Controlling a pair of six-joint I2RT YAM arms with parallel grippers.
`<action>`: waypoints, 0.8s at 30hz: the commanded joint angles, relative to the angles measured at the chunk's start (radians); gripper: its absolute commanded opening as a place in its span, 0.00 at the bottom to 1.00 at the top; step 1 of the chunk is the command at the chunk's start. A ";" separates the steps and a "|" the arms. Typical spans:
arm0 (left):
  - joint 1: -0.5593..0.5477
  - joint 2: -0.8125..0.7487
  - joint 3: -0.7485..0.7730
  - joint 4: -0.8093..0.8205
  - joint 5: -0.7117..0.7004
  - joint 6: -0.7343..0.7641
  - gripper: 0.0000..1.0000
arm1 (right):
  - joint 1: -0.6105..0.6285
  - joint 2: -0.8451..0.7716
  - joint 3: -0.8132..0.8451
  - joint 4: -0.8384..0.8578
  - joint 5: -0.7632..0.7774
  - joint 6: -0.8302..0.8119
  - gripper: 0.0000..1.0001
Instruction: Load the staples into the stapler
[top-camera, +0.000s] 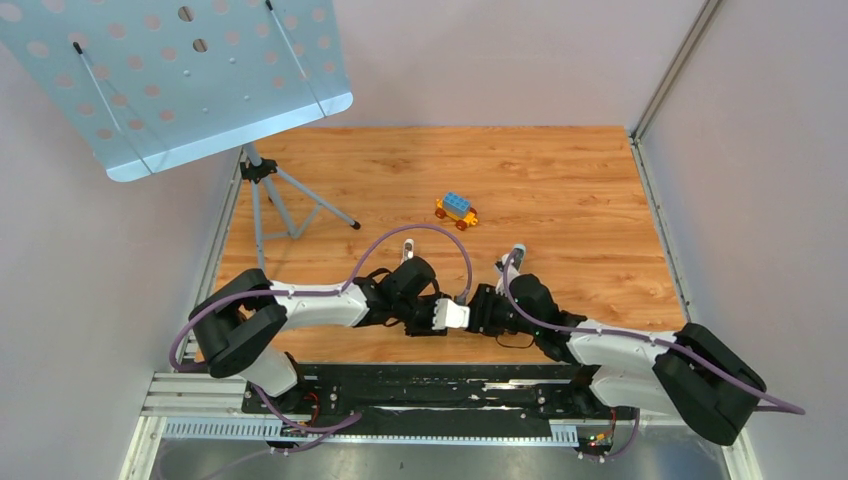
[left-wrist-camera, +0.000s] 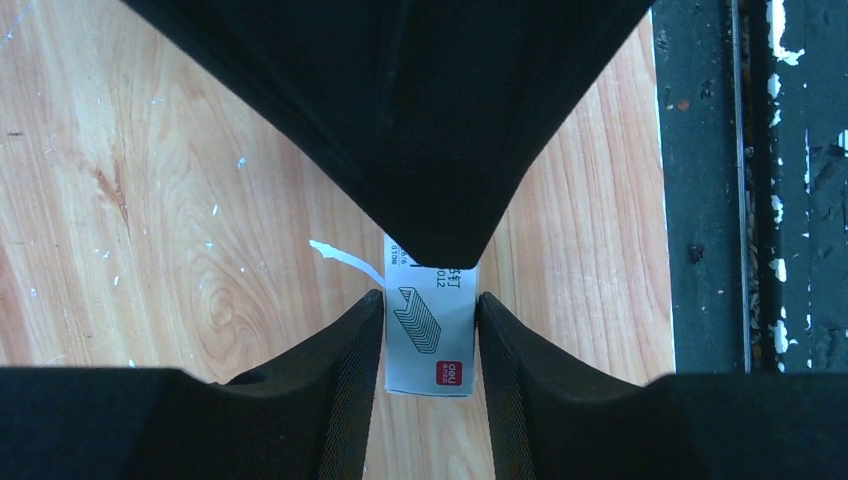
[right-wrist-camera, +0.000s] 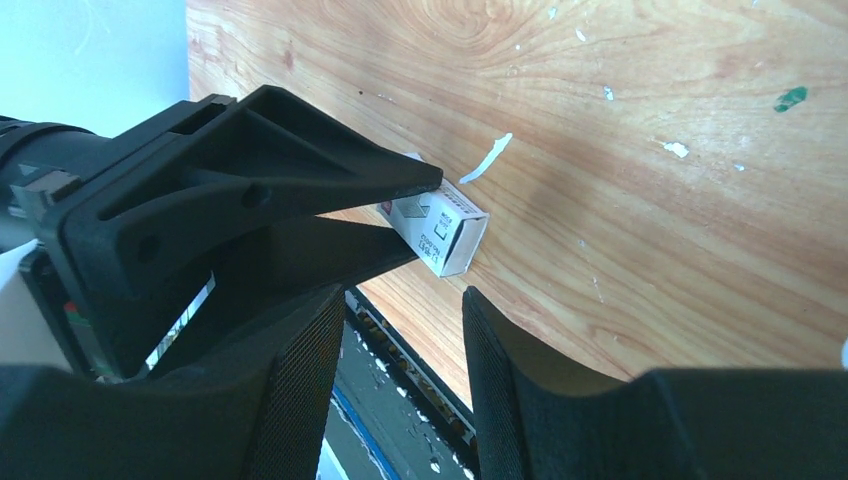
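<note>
On the wooden table (top-camera: 560, 190), a perforated music stand (top-camera: 180, 80) rises well behind and left of the small white box (left-wrist-camera: 432, 350). The left gripper (left-wrist-camera: 430, 300) pinches the box by its 2 long sides. The right gripper (right-wrist-camera: 402, 298) faces the box's end, jaws apart, gripping nothing. A toy car (top-camera: 456, 210) sits well behind the box. The box bears a staple-strip drawing, "012" and a red "deli" logo; the staples cannot be seen.

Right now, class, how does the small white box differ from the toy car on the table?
Colour: the box is white with a printed picture and a red mark; the toy car is blue, yellow and orange.
Place: the box sits between the jaws of the left arm, near the front edge of the table; the toy car stands alone farther back.
Both are small.
</note>
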 joint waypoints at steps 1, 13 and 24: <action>-0.010 -0.027 -0.040 0.091 -0.008 -0.056 0.42 | -0.014 0.054 -0.034 0.122 -0.036 0.011 0.50; -0.009 -0.101 -0.119 0.185 -0.026 -0.125 0.40 | -0.014 0.172 -0.037 0.294 -0.082 0.039 0.50; -0.009 -0.080 -0.118 0.171 -0.028 -0.112 0.50 | -0.013 0.230 -0.039 0.311 -0.063 0.034 0.49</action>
